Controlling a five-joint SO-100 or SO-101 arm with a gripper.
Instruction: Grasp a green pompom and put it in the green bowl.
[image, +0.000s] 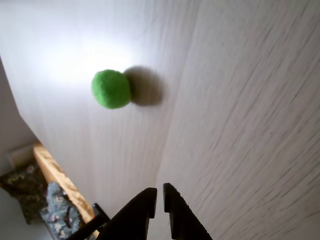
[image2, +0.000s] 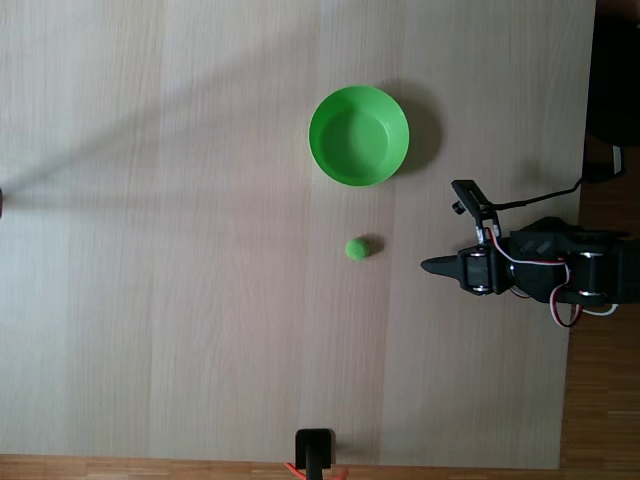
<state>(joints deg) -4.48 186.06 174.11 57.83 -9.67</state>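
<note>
My gripper (image: 159, 192) sits nearly closed w/ nothing in it at bottom centre of wrist view, pompom (image: 111, 89) upper left on table, apart from bowl (image2: 359, 135), so I'd open wide, centre over it, then descend.

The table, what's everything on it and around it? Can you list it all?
green pompom: one, bright green, on the table below the bowl in the fixed view, apart from it; also in the wrist view.
green bowl: one, bright green, upper middle of the table, empty.
table: one, pale wood grain, under everything.
black stand: one, black, at the table's bottom edge.
wooden floor: brown, along the right side.
cables: black, white and red, by the arm.
gripper: one, black, right of the pompom in the fixed view, fingers nearly together, holding nothing.
</note>
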